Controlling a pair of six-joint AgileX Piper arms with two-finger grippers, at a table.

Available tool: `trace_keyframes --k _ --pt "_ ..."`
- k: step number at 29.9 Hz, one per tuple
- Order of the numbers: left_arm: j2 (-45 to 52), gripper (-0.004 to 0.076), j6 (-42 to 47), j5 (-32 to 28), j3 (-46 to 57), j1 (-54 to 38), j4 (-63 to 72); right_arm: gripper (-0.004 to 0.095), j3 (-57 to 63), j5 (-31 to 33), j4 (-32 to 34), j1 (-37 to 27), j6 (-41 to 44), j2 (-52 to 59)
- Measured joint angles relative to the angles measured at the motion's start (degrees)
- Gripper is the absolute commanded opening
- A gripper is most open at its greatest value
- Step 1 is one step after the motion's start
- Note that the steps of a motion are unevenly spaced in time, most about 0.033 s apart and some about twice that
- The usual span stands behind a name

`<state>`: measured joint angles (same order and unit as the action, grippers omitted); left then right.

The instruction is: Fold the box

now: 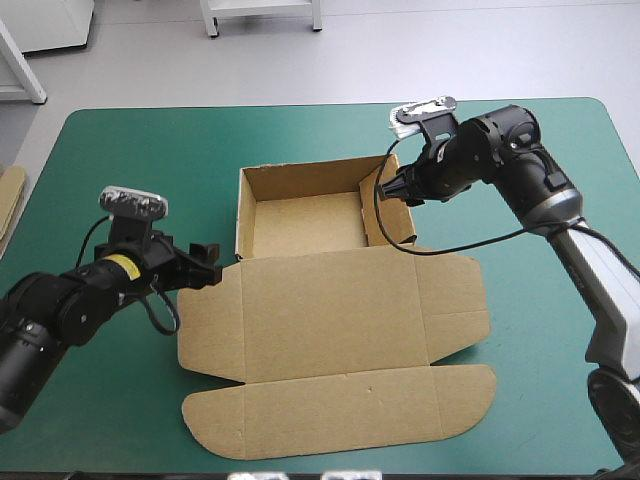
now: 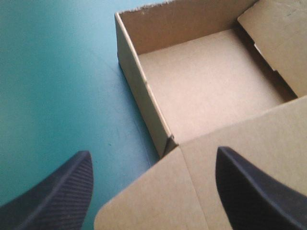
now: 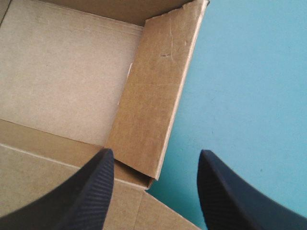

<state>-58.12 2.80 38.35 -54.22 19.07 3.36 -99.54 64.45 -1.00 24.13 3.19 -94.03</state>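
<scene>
A bit of more brown board [image 1: 10, 200] peeks in at the far left edge. At the middle left, the left end effector [image 1: 207, 265] is wide open and holds nothing, just beside the lid's corner. The brown box [image 1: 330, 330] lies in the middle of the teal-green surface [image 1: 120, 150]: an open tray, its lid flat below it. At the upper right, the right end effector [image 1: 393, 186] is open and empty too, by the tray's right wall.
</scene>
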Motion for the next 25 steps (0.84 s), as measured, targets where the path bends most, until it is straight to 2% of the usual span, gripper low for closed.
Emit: trace_keyframes --k 7,12,19,25 --pt "15.4 0.0508 0.6 -2.1 11.5 0.0 -0.1 0.0486 4.6 -3.9 -0.5 0.0 0.2 4.2" --pt "24.3 0.0469 0.6 -4.9 17.6 0.0 -0.7 0.0486 4.7 -6.2 -0.7 0.0 0.4 4.1" --pt "25.8 0.0465 3.2 -5.6 21.2 0.0 -6.3 0.0507 4.7 -9.3 0.1 0.0 1.3 0.2" --pt "25.8 0.0465 7.1 -8.1 21.2 0.0 -11.3 0.0641 2.2 -8.3 -0.4 -1.8 2.4 -6.2"
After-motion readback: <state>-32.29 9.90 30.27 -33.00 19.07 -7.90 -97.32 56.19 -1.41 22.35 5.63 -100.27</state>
